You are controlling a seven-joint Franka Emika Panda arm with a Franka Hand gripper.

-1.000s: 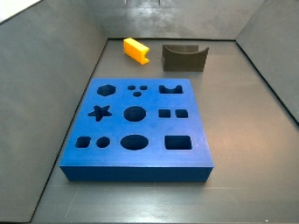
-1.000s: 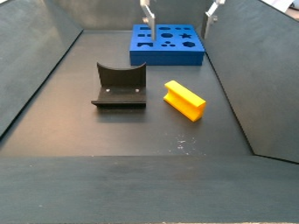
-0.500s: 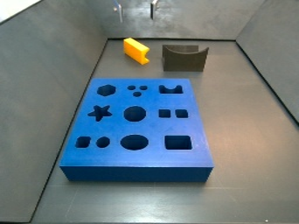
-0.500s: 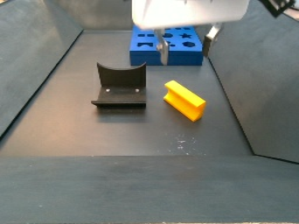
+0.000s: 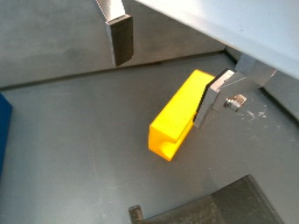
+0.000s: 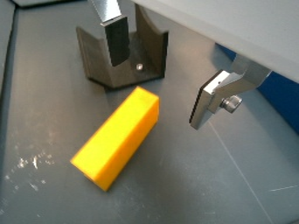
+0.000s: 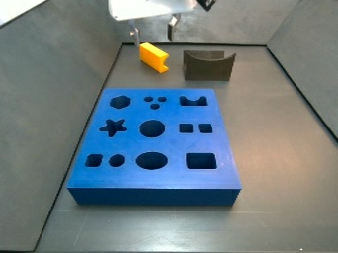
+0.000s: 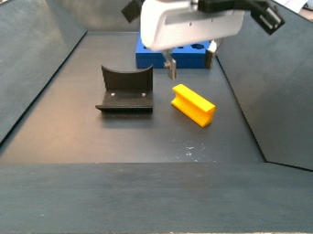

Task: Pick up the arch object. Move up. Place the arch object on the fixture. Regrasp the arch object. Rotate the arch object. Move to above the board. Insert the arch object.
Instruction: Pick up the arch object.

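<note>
The gripper (image 6: 163, 66) hung with its plates apart above the smooth orange-yellow arch object (image 6: 117, 137), beside the notched fixture (image 6: 121, 55).

Dark grey floor (image 8: 146, 146), grey enclosure walls (image 7: 66, 59), pale scuff marks (image 6: 33, 163) on the floor

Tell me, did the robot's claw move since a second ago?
Yes. The gripper has come down from the top edge toward the arch object, and now hangs open just above it, nearer than the board behind. The fixture has not shifted.
</note>
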